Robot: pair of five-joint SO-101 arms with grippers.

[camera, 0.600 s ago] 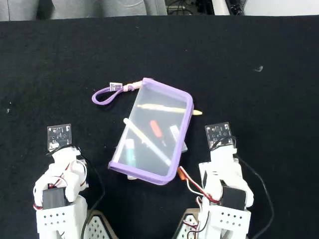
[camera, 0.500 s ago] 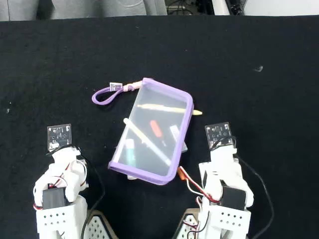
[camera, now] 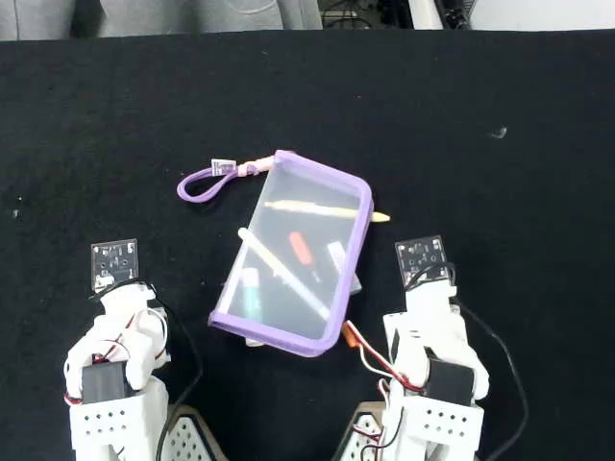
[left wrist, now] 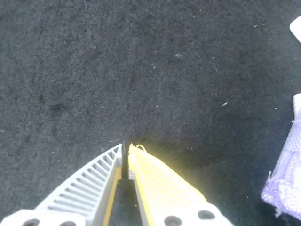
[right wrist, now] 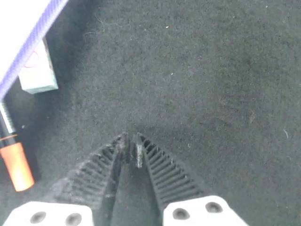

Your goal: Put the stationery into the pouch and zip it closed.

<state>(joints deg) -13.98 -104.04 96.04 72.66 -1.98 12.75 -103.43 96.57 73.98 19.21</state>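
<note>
Mid-tabletop (camera: 500, 192): pouch (camera: 288, 259) lies flat | left fingers (left wrist: 155, 179) and right fingers (right wrist: 164, 174) clenched, empty, at near edge | risk: pencil (camera: 380, 217), eraser (right wrist: 37, 70) and orange marker (right wrist: 16, 165) protrude on right; zip could snag there.

White left arm (camera: 113, 346) and right arm (camera: 432, 360) trail red-black wires (camera: 370, 362); left gripper (left wrist: 125, 149) yellow-white, right gripper (right wrist: 130, 141) black.

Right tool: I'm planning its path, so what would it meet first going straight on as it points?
Probably just the bare black table; the right tool aims at open cloth. The eraser and orange pen lie off to one side, though depth is unclear.
</note>
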